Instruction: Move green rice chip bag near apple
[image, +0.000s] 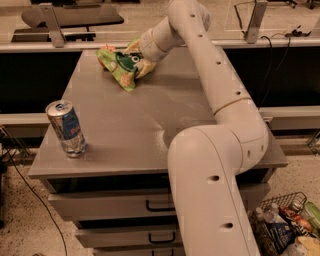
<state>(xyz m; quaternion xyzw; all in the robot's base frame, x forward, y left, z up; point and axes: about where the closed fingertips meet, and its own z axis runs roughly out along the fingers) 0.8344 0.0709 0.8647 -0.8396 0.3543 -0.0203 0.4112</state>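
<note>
**A:** One bag (120, 69), far left on the table (125, 125), with the gripper (139, 54) right against it. Clamped or loose, I can't tell.
**B:** And the apple?
**A:** Not in sight (maybe behind the bag), so I can't judge nearness.
**B:** Containers?
**A:** Can (66, 127) near left, contents unseen. Floor basket (290, 196) near right holds bottles and packets.

gripper (136, 60): at the far end of the table (125, 135), its tip buried in the green rice chip bag (118, 68)
green rice chip bag: right part covered by the gripper; lettering too small to read
basket (287, 202): cut by right and bottom edges
drawers (112, 204): lowest cut by bottom edge
</note>
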